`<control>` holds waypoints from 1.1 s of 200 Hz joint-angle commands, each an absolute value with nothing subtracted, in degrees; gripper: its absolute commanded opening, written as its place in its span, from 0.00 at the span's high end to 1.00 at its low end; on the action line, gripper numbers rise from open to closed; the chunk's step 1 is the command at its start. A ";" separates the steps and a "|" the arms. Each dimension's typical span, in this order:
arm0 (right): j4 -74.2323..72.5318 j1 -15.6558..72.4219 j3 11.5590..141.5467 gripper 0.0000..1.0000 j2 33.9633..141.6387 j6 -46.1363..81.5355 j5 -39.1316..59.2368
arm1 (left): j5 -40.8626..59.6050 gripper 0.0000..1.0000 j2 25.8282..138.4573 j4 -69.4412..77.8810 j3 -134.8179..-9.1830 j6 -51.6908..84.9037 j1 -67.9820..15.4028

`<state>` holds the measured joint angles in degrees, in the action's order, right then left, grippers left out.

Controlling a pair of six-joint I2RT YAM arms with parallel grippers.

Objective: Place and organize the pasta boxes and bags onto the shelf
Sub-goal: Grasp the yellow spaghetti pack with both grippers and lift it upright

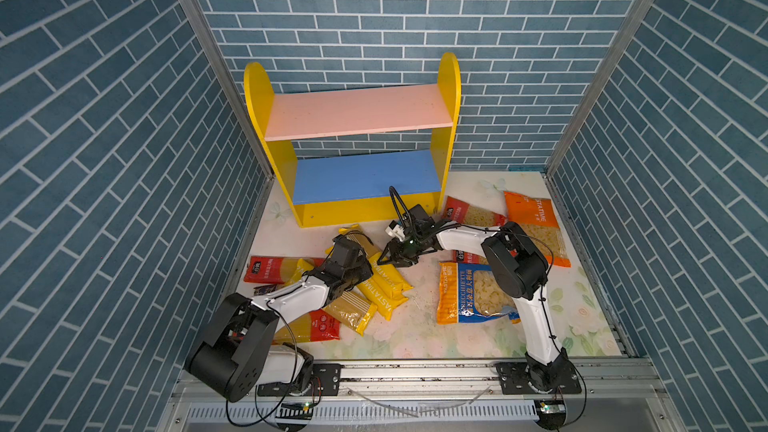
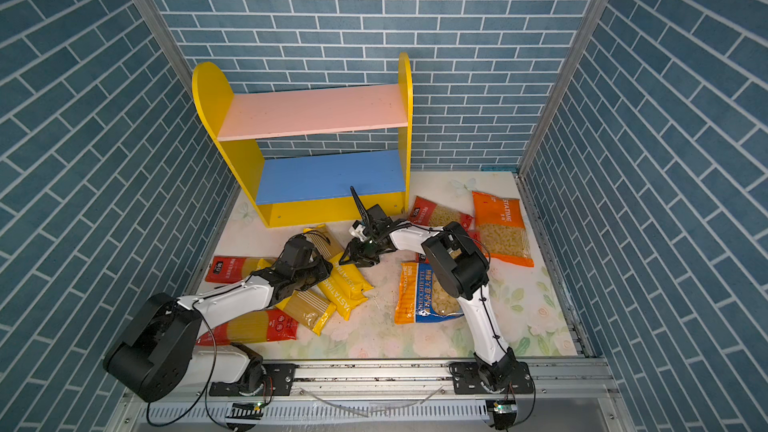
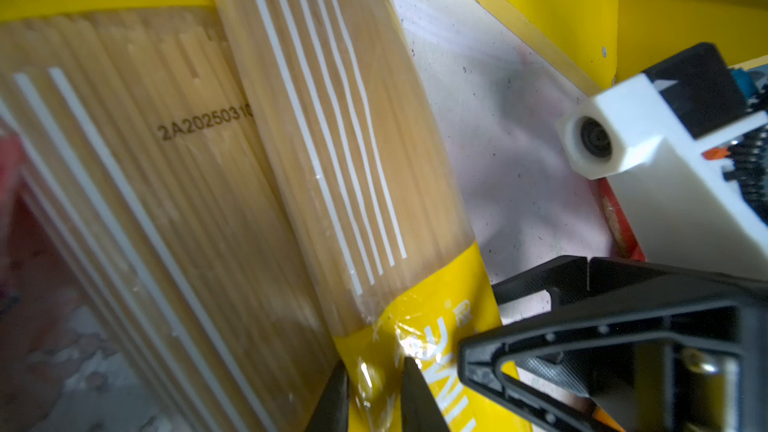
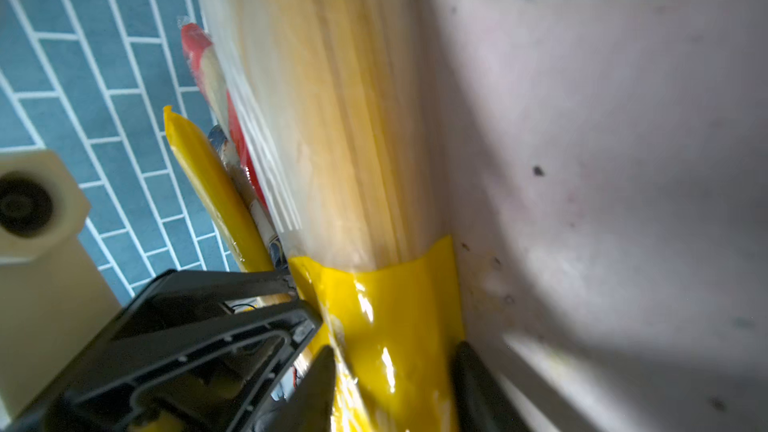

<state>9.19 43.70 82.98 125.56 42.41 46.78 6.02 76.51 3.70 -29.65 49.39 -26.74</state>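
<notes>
Working low in front of the shelf [image 1: 449,89], both arms over the counter [image 1: 415,326]. My left tool [image 3: 374,403] is part open astride the yellow end of a yellow PASTATIME pack [image 3: 357,160], and the film crinkles between the tips. This pack lies on the counter with its clear window pointing toward the shelf's yellow base strip [image 1: 353,211]. It rests partly over a second spaghetti pack [image 3: 166,168].

My right tool [image 4: 392,392] sits just beside the left one, tips flanking a yellow pack end [image 4: 386,305]. Pressing or only touching, I cannot tell, nor whether this is the same pack.

Farther right on the counter lie a red bag [image 1: 469,214], an orange bag [image 1: 536,226] and a blue-orange bag [image 1: 473,292]. A red spaghetti pack [image 1: 274,270] lies near the counter's left edge.
</notes>
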 commanded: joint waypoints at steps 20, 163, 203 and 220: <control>-2.97 44.30 76.60 0.71 119.44 50.40 49.76 | 5.20 0.77 68.76 -3.42 -31.03 46.80 -24.90; -11.65 45.06 63.39 1.00 95.63 52.24 30.15 | 18.93 0.35 51.05 -13.91 -38.82 49.79 -14.77; -12.76 46.34 62.08 1.00 91.39 49.52 27.92 | 21.73 0.31 50.47 -5.29 -35.63 54.05 -14.68; -12.40 47.36 61.88 1.00 89.23 47.88 27.36 | 22.72 0.28 50.32 -2.37 -35.71 55.11 -14.68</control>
<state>-5.43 45.67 63.29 94.35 53.23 28.12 19.86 50.63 -9.30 -36.77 52.27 -15.11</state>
